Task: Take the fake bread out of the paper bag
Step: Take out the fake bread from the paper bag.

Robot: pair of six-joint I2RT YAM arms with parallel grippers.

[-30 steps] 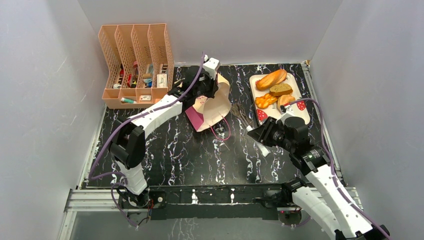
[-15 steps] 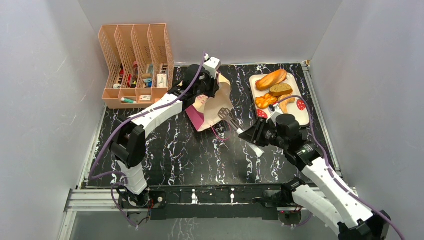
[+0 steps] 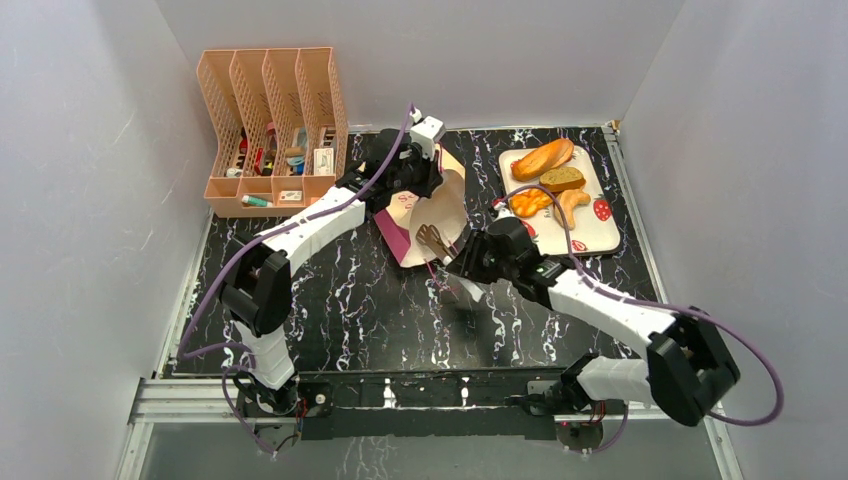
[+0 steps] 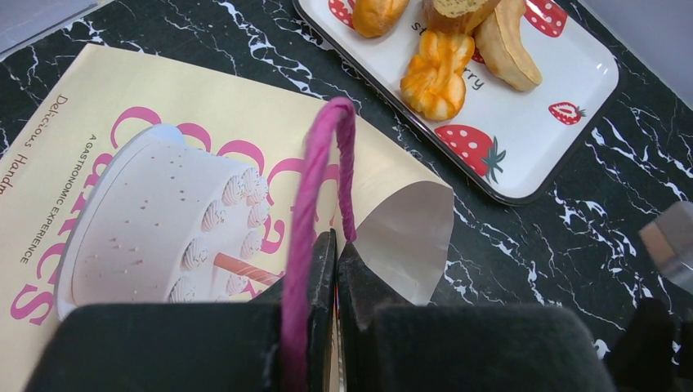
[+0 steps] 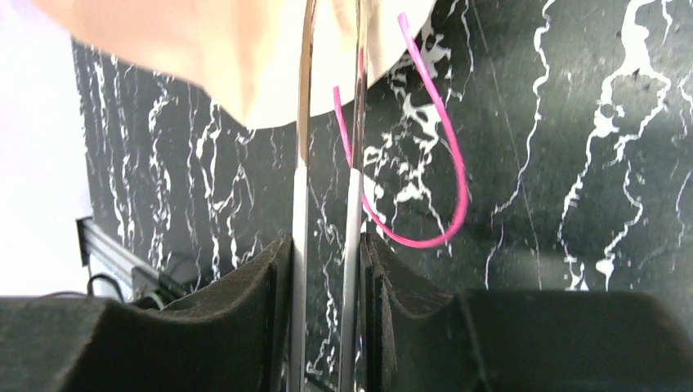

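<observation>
Top external: reaching in, with left gripper (image 4: 336, 253) pinched on handle (image 4: 315, 196), right gripper (image 5: 325, 261) opening slightly around tongs (image 3: 432, 238); next, probe bag (image 3: 445, 200) toward 10 o'clock.

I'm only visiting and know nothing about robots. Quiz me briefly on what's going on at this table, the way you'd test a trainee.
1. True or false: the left pincer is pinched shut on the paper bag by its pink handle.
2. What does the right pincer hold? A) a loaf B) metal tongs C) a sponge
3. How many bread pieces lie on the strawberry tray?
Key: 1 true; 2 B; 3 four.
</observation>
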